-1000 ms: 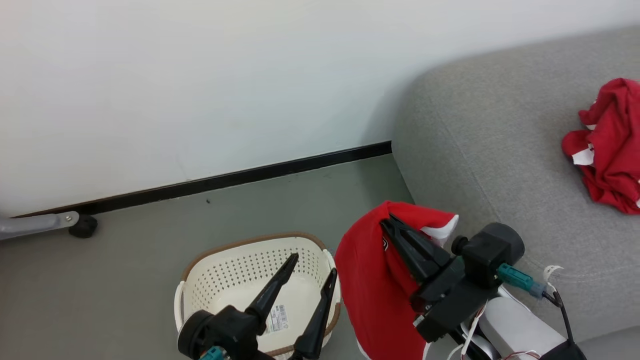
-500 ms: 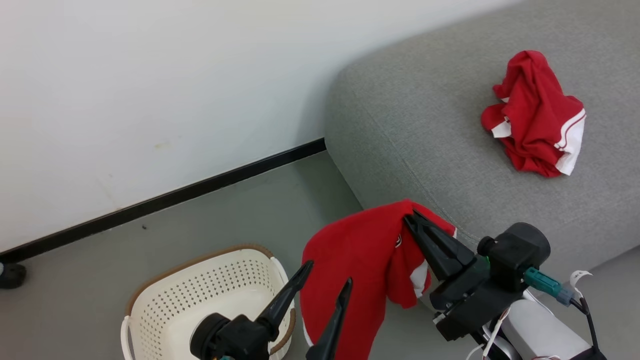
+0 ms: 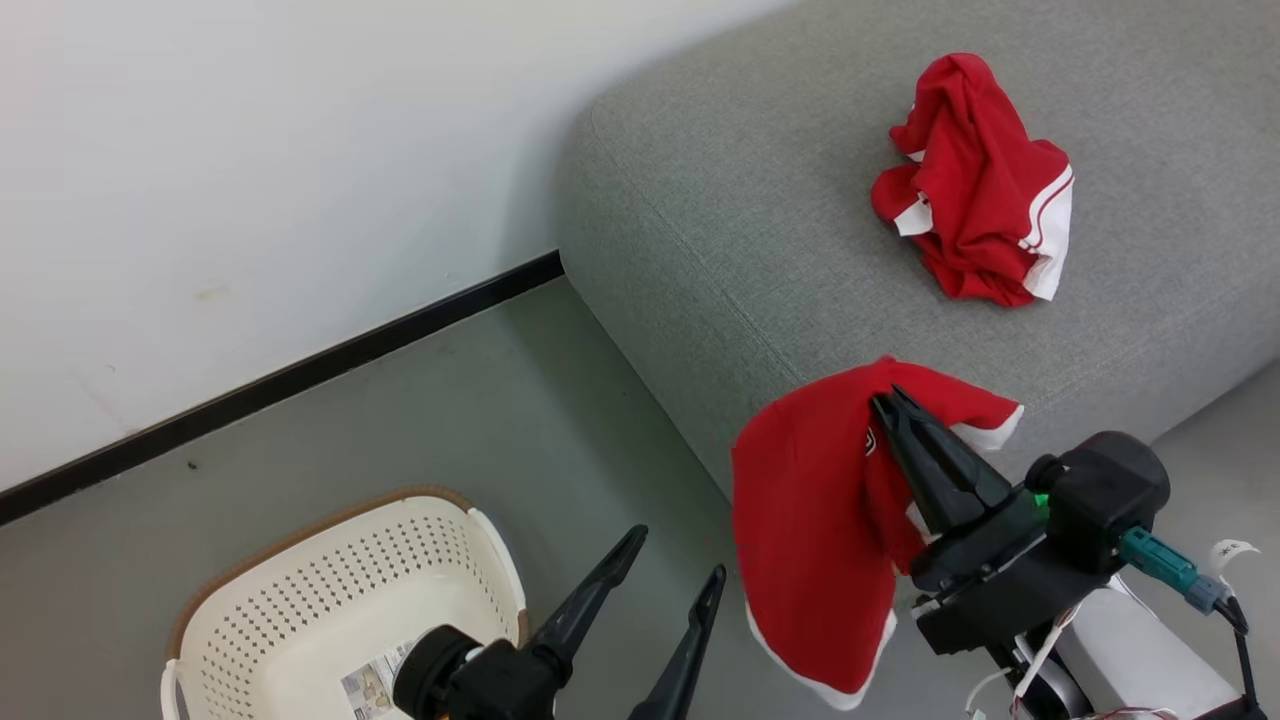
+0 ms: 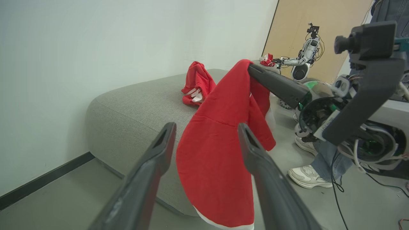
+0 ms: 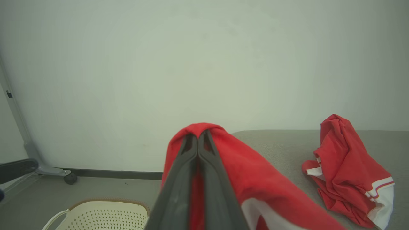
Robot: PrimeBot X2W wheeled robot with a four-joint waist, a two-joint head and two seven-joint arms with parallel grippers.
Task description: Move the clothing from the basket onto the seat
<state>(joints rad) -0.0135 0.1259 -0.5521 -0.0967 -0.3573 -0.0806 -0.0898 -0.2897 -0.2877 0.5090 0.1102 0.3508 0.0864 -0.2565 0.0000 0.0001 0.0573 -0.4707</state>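
The robot has turned toward the seat [image 3: 760, 220], so the whole head view has swung. The basket [image 3: 330, 590] now lies below and left of the left hand [image 3: 679, 551], farther from the right hand [image 3: 885, 405] than a second ago. The right hand stays pinched shut on the held garment [image 3: 800, 520], which hangs beneath its tips, with grey cushion just beyond them. Another garment [image 3: 975, 185] rests farther ahead. The left hand is spread wide, empty. The basket seems bare but for its label [image 3: 368, 685], though its near part is cut off. This is probably the last carry, with a short reach left before release.
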